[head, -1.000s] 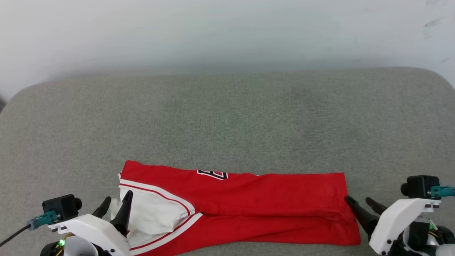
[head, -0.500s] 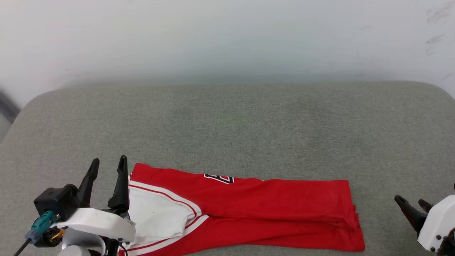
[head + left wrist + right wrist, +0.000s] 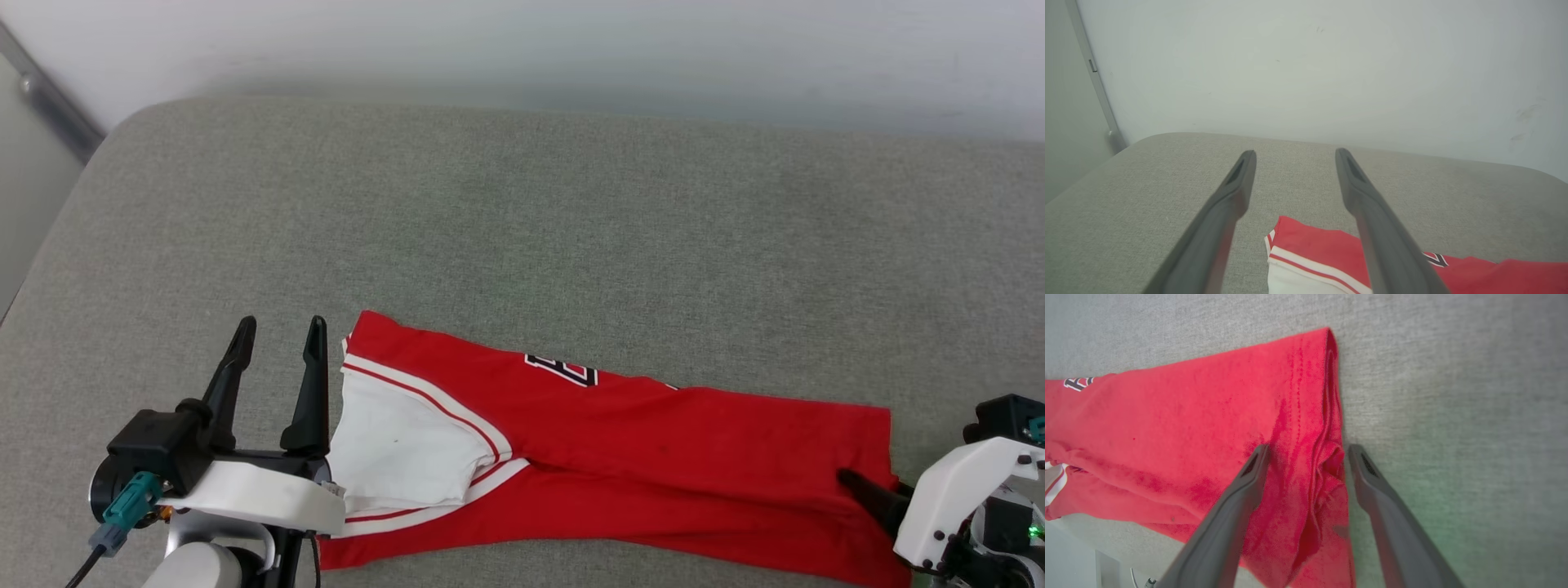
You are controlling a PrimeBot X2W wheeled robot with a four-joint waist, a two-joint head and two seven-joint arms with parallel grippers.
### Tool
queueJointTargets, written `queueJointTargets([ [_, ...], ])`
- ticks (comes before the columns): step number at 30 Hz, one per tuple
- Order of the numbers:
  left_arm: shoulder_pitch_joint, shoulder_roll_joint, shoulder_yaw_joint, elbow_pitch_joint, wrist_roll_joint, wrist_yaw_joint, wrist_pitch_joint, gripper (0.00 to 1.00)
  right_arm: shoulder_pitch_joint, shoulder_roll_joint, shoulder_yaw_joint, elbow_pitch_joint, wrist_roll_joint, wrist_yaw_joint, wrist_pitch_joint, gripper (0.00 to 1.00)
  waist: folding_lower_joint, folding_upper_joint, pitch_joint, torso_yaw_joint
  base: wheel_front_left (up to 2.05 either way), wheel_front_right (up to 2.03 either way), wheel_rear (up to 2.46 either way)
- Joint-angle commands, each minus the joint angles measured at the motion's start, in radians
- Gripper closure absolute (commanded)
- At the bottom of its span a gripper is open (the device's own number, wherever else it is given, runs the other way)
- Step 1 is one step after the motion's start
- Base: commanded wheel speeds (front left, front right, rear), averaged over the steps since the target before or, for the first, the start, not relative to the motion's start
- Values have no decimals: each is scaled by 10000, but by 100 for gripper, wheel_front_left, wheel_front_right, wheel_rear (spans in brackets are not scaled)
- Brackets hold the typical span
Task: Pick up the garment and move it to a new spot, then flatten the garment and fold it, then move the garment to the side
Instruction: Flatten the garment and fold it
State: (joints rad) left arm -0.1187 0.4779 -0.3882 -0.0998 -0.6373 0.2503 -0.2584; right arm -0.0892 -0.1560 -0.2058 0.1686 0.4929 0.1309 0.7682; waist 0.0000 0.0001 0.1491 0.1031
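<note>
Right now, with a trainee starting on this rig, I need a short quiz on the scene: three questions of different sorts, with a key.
1. True or false: the right gripper is shut on the jersey.
2. Which part of the jersey is nearest the left gripper? A. the white sleeve end B. the plain red hem C. the printed mark
3. Fill in: the jersey lies on a grey ____.
Key: 1. False: its jaws stand open astride the jersey's edge. 2. A. 3. table top.
</note>
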Motion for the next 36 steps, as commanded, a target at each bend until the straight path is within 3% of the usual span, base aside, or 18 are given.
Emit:
queueJointTargets([
  [1, -154, -58, -4, 3, 69, -15, -28, 0, -179, 137, 117, 225, 75, -4, 95, 0, 0, -1, 228, 196, 0, 0, 0],
  [4, -181, -88, -23, 38, 84, -67, -34, 0, -163, 331, 427, 762, 191, -4, 329, 0, 0, -1, 283, 219, 0, 0, 0],
  [5, -186, -88, -41, 72, 88, -79, -34, 0, -156, 391, 493, 951, 271, -4, 475, 52, 0, -1, 279, 222, 0, 0, 0],
  [7, -234, -87, -14, 95, 86, -94, -39, 0, -180, 446, 676, 1072, 414, -3, 622, 100, 0, -1, 254, 206, 0, 0, 0],
  [22, 136, 247, 47, -20, 161, 166, 160, 0, -637, -390, 896, 29, 326, -6, 381, 100, 0, -1, -602, -547, 0, 0, 0],
  [26, 221, 320, 18, -94, 171, 222, 263, 0, -572, -577, 305, -126, 86, -6, 590, 100, 0, -1, -711, -830, 0, 0, 0],
  [31, 281, 269, -37, -72, 150, 302, 320, 0, -432, -762, -1153, -368, -189, -6, 869, 100, 0, -1, -788, -1013, 0, 0, 0],
  [34, 307, 247, -64, -39, 126, 318, 320, 0, -559, -542, -1939, -381, -37, -4, 1213, 100, 0, -1, -827, -1085, 0, 0, 0],
  [36, 322, 242, -71, -32, 108, 314, 315, 0, -773, -40, -2361, -285, 476, -4, 1649, 100, 0, -1, -855, -1112, 0, 0, 0],
])
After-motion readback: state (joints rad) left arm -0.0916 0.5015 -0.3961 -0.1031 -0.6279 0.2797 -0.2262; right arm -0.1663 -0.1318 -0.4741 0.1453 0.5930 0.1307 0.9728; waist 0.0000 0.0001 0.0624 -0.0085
